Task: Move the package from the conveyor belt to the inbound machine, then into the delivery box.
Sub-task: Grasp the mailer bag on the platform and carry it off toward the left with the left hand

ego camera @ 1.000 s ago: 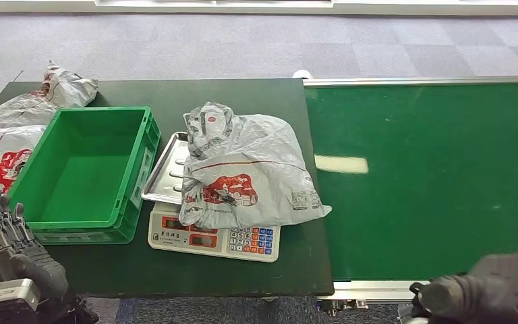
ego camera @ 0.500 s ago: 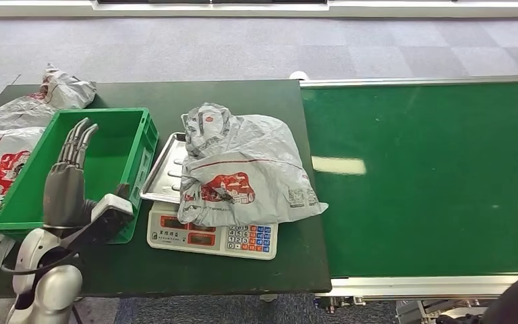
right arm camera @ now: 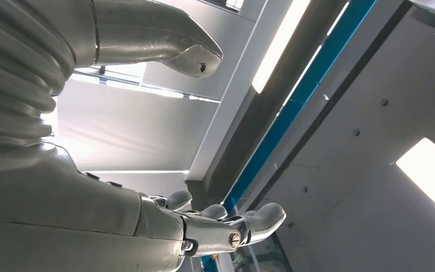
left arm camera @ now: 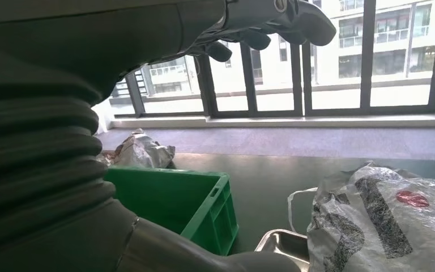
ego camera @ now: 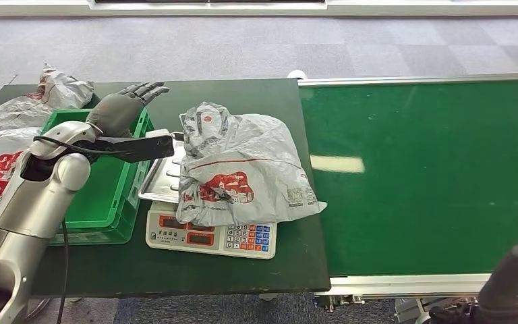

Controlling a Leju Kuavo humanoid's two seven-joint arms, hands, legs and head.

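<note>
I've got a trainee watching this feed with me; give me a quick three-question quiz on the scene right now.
1. True or false: the grey package lies on the scale.
2. What does the left robot hand hold? A) the package B) the scale's tray C) nothing
3. What is inside the green box?

Key:
1. True; it rests on the steel tray and hangs over the keypad.
2. C; it is raised above the box's far edge, fingers apart.
3. Nothing can be seen in it, though the arm hides part.

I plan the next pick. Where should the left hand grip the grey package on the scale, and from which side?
Probably the bunched, raised end of the package, approached from above on the crate side where the left hand hovers; elsewhere it lies flat.
</note>
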